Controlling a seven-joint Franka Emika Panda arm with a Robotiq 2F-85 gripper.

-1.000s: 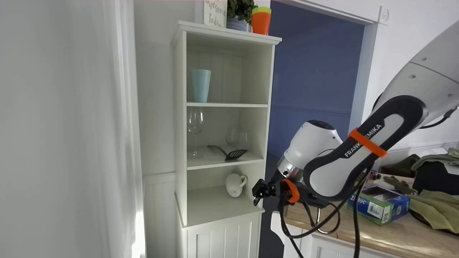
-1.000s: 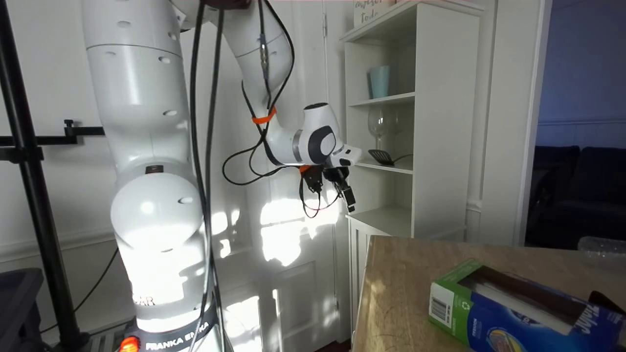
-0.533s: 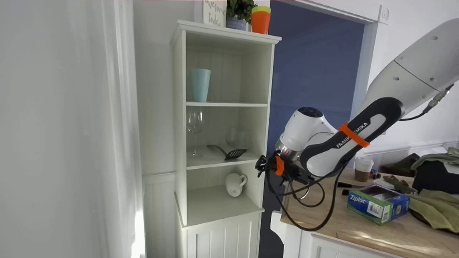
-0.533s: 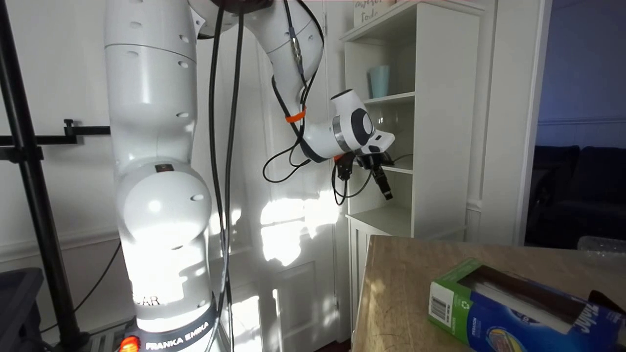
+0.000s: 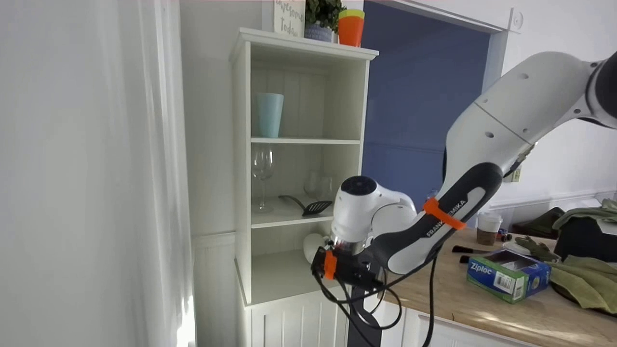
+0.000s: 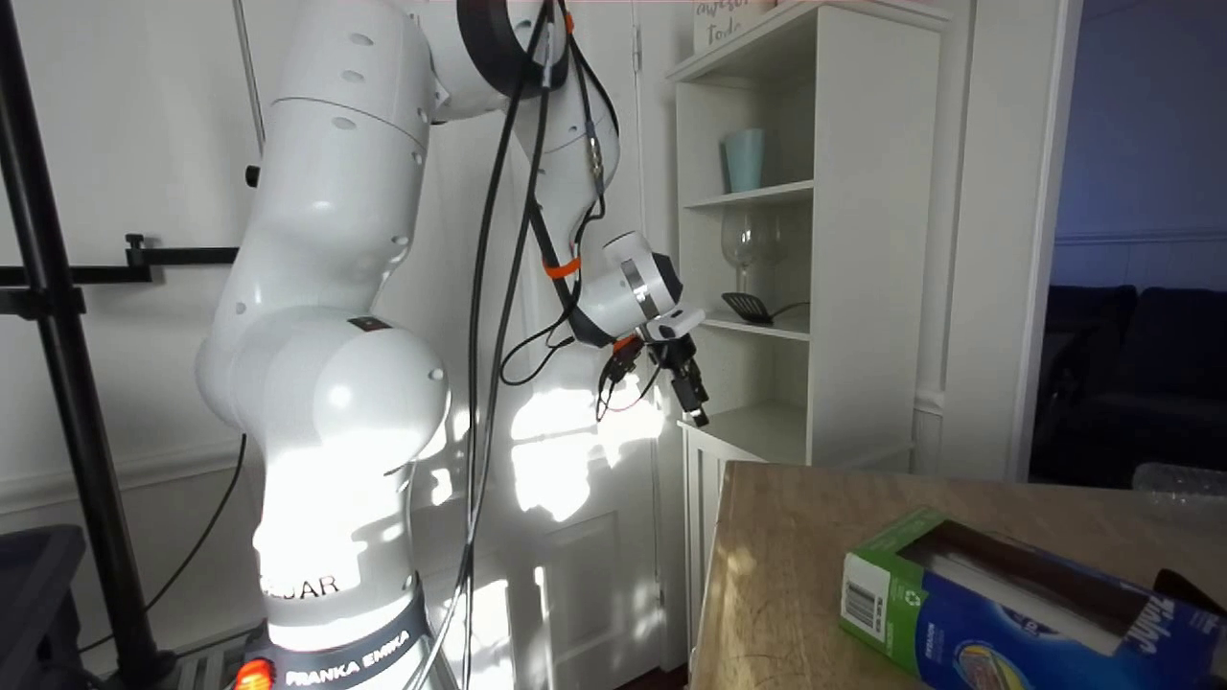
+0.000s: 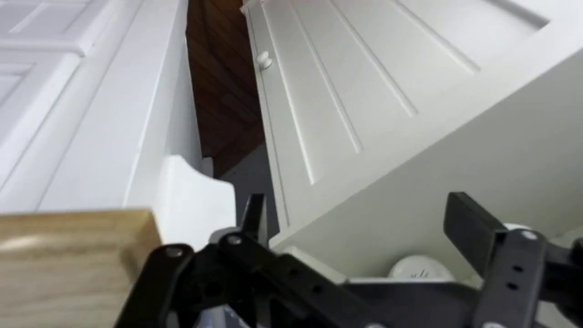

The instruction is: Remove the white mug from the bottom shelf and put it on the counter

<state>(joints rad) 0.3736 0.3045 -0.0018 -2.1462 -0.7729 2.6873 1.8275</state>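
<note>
Looks, in the wrist view, past black fingers (image 7: 471,230) spread wide apart and onto the pale bottom shelf (image 7: 510,159). Catches the white mug (image 7: 421,268) there, seen between and beyond the fingers, rounded, partly hidden, with dark marks too small to read. Takes in a grooved white door (image 7: 346,91) with a small round knob (image 7: 264,60), and dark wooden floor (image 7: 222,82) beside it. Shows a corner of the tan table (image 7: 59,273) at lower left, with its white base (image 7: 127,100) and a curved white piece (image 7: 200,200).

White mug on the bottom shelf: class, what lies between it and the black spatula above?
The middle shelf's board, seen in an exterior view: the black spatula lies on top of it, and the white mug, partly hidden, is below.
</note>
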